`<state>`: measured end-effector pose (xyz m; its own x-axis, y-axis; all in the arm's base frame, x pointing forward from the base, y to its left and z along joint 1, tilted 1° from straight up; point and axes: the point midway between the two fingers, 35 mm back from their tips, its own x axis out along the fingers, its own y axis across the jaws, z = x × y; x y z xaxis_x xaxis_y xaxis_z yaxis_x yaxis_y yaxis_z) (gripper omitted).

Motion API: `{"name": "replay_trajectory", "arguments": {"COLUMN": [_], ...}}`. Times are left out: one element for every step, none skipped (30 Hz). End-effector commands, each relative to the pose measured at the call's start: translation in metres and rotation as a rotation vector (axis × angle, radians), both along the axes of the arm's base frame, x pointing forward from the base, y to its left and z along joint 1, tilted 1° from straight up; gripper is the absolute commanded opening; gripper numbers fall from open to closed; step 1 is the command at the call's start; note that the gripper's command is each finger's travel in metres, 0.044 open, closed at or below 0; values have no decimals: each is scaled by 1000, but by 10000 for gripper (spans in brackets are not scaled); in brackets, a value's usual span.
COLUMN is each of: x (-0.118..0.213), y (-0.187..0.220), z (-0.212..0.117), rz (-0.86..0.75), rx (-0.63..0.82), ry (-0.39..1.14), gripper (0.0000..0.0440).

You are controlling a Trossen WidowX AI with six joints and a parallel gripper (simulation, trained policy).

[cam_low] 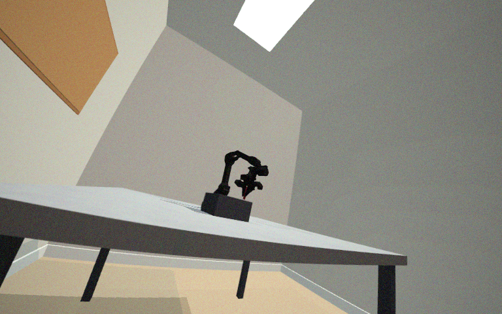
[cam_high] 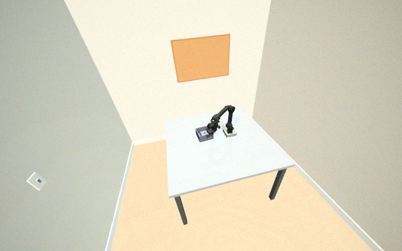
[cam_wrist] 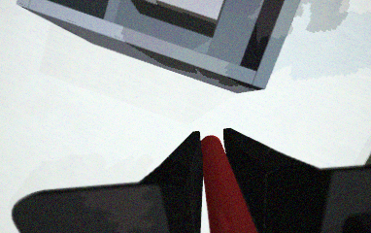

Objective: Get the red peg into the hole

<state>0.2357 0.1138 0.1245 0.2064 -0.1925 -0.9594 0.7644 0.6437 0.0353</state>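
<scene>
The red peg point(cam_high: 212, 134) point(cam_low: 244, 197) point(cam_wrist: 226, 194) is held between the fingers of my gripper point(cam_low: 247, 193) point(cam_wrist: 212, 137), which is shut on it. The peg's lower end sticks out below the fingertips in the exterior view. The gripper is above the table, beside the open grey box point(cam_high: 205, 138) point(cam_low: 232, 209) point(cam_wrist: 173, 49), at about the height of its rim or higher. The light plate point(cam_high: 203, 133) point(cam_wrist: 202, 6) lies inside the box. Its hole is out of the wrist view, where the box is ahead of the fingertips.
The box walls stand up around the plate. The arm's base stands on a pale green block point(cam_high: 230, 134) to the right of the box in the top view. The table point(cam_high: 197, 168) point(cam_low: 110, 206) bears the box and the arm.
</scene>
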Motion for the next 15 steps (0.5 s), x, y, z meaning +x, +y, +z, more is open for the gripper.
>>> {"name": "replay_trajectory", "arguments": {"x": [12,15,19,23,26,30,33,37,41,44,48,51,55,58,61], "y": [-11,-14,-17,-21,-24,-28,-32,-35,-39,-43,-46,-50,-54,-58,-62], "z": [2,2,3,3,3,3,3,3,3,2,2,1,0,0,-1], "rz": [-30,-40,-49,-57,-66,-73,-80,-86,-92,-97,-101,-105,-109,-111,-114], "rx": [-15,-17,-19,-22,-24,-26,-29,-31,-33,-35,-37,-39,-41,-43,-44], "ry": [-12,-16,-21,-24,-28,-31,-34,-37,-40,-42,-44,-46,-47,-47,-48], "gripper": [0,0,0,0,0,0,0,0,0,0,0,0,0,0,0]}}
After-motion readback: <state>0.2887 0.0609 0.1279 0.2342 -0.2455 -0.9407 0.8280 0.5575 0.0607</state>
